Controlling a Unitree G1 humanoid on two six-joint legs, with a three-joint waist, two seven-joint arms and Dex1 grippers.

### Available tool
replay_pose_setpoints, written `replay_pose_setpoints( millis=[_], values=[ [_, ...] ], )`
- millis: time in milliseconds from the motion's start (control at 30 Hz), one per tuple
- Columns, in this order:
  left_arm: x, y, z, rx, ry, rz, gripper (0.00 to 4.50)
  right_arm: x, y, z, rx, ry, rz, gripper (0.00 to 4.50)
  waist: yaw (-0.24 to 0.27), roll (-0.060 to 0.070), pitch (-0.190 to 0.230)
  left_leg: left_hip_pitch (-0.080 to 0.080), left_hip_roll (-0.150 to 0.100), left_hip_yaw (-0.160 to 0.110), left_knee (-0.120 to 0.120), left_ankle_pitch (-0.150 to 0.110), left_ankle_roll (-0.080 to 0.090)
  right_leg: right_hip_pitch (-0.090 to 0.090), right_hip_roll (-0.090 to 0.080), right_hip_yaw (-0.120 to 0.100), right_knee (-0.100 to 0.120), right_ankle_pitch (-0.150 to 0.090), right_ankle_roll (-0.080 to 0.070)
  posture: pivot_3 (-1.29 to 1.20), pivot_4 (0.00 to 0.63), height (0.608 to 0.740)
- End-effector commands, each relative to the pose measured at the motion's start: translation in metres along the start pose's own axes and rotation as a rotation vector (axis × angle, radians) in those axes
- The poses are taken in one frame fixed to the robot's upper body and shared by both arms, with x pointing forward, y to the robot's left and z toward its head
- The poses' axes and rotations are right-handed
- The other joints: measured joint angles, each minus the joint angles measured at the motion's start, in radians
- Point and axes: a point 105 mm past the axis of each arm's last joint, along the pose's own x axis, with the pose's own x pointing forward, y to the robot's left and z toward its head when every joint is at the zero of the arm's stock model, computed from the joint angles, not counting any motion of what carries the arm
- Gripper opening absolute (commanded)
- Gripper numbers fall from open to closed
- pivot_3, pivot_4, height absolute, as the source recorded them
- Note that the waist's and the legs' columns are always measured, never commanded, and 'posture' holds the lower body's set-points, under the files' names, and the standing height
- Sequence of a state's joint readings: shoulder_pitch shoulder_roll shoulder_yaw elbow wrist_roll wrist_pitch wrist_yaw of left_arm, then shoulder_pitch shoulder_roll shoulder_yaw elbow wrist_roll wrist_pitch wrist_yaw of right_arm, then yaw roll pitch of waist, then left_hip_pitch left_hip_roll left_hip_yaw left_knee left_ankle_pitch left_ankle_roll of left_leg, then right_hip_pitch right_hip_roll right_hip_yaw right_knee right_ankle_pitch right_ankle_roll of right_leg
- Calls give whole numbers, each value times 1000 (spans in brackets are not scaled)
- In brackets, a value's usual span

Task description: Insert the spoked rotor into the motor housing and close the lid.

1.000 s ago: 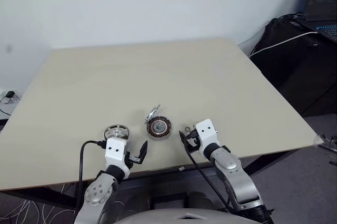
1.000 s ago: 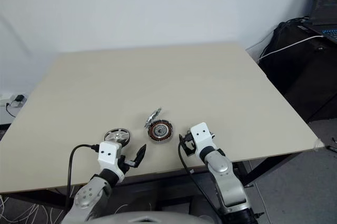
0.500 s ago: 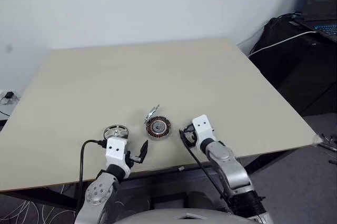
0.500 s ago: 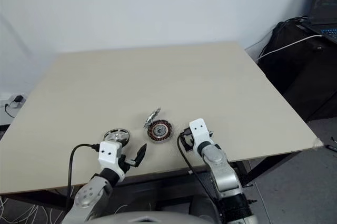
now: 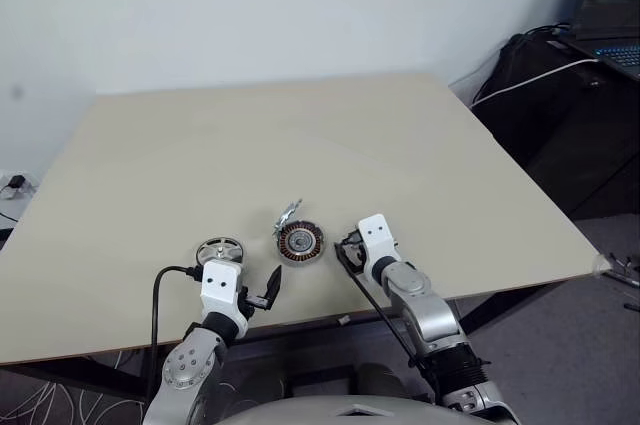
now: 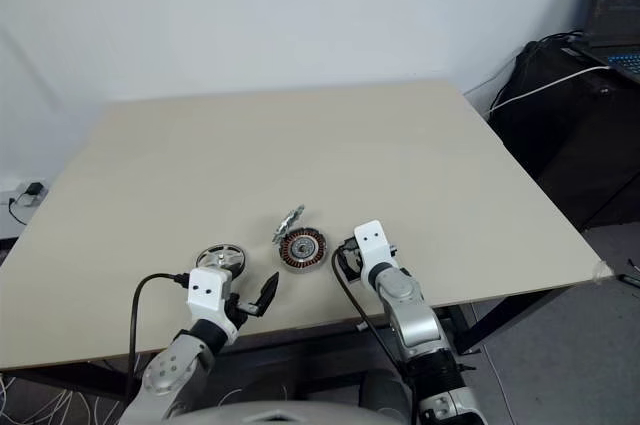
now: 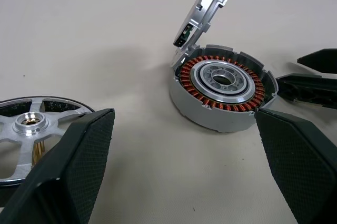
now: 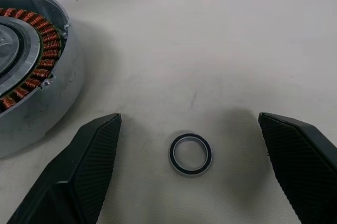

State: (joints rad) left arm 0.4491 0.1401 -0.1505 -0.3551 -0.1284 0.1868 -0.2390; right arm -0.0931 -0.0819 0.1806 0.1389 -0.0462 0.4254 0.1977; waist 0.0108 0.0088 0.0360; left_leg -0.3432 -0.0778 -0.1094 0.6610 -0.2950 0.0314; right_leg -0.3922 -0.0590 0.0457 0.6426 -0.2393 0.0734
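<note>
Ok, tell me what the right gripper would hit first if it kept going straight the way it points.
Probably the small loose ring, which lies on the table between the open fingers of the right gripper. The motor housing sits off to one side, likely out of line.

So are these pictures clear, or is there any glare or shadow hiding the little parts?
Left wrist view: the round motor housing is sharp, its copper coils easy to see, while the black fingers up close look soft. Right wrist view: soft shadows lie around the small ring, hiding nothing. Head views: even light, no glare on the table, but the spoked wheel looks tiny.
</note>
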Motion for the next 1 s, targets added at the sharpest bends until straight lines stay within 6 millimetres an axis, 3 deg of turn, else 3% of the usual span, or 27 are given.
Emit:
replay_pose_setpoints(
  millis=[33, 200, 933, 1000],
  values=[
    [1, -1, 12, 14, -50, 1, 4500, -1, -5, -6, 12, 15, -18, 3626, 1, 1, -1, 0, 0, 0, 0, 0, 0, 0, 0, 0, 0, 0, 0, 0, 0, 740],
    [1, 0, 12, 18, -49, 1, 4500, -4, -4, -9, 27, 24, -18, 2012, 6, 3, -3, 0, -1, 0, 1, 0, 0, 1, -1, 0, 0, 0, 0, 0, 0, 740],
    [1, 2, 14, 25, -54, 9, 4500, -12, -4, -13, 77, 38, -15, 2012, 6, 3, -4, 0, -1, 0, 0, 0, 0, 1, -1, 0, 0, 0, 0, 0, 0, 740],
    [1, 2, 14, 26, -54, 9, 4500, -12, -4, -12, 85, 36, -14, 1494, 6, 3, -4, 0, -1, 0, 0, 0, 0, 1, -1, 0, 0, 0, 0, 0, 0, 740]
  ],
)
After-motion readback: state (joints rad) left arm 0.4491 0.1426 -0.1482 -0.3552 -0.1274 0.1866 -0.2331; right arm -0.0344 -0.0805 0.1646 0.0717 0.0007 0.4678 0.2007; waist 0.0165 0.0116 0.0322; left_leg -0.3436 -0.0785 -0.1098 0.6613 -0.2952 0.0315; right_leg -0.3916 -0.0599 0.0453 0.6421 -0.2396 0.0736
